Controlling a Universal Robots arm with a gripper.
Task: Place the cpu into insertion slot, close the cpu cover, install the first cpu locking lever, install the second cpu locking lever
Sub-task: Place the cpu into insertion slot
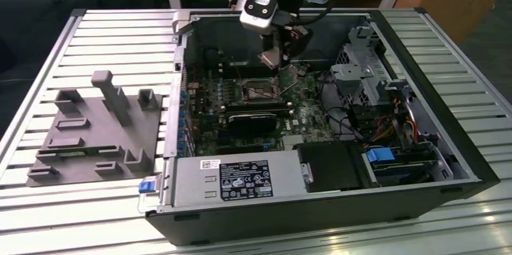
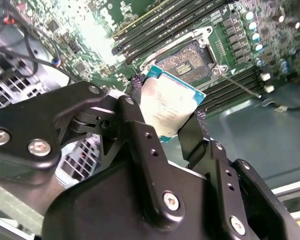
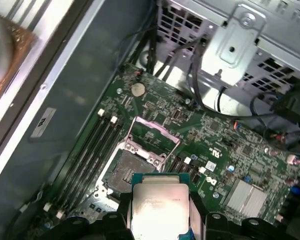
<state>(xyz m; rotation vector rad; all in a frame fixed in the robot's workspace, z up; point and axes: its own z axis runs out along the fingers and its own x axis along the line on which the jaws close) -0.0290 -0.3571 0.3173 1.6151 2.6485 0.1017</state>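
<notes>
Our jaws grip the cpu [image 2: 169,107] by opposite edges above the insertion slot [image 2: 186,60]; we judge it light, stiff, fragile.

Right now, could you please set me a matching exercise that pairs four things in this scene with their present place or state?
Things:
1. cpu
2. insertion slot
3. cpu cover
4. grey fixture block

Places or states:
A. uncovered, with no chip in it
B. on the slatted table, outside the computer case
C. held in the gripper above the motherboard
D. swung open, clear of the socket

Pairs: 1-C, 2-A, 3-D, 4-B.
</notes>
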